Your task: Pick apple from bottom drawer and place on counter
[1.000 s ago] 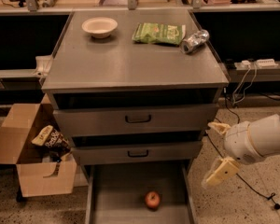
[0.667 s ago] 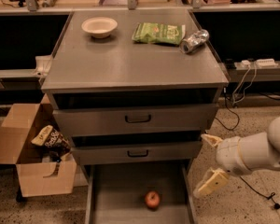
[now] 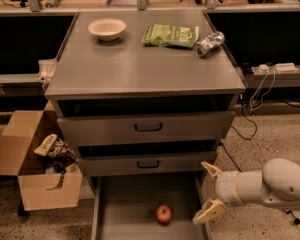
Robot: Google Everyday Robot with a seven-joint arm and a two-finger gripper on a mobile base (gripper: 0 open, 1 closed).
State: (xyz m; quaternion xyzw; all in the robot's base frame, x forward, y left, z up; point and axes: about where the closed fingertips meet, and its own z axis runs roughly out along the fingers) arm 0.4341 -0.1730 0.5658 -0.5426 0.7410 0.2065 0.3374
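Note:
The small red apple (image 3: 163,213) lies on the floor of the pulled-out bottom drawer (image 3: 125,204), near its front and right of its middle. My gripper (image 3: 209,190) is open, its two pale fingers spread one above the other at the drawer's right wall, a little right of and above the apple, not touching it. The white arm comes in from the lower right. The grey counter (image 3: 140,64) is the top of the cabinet above.
On the counter are a white bowl (image 3: 107,28), a green snack bag (image 3: 171,35) and a crushed can (image 3: 208,43). Two drawer fronts with black handles (image 3: 148,127) stand slightly open. An open cardboard box (image 3: 32,166) with snack bags stands left of the cabinet. Cables lie at the right.
My arm and gripper have moved down and left, from beside the cabinet's right side toward the bottom drawer's right wall. The apple has not moved.

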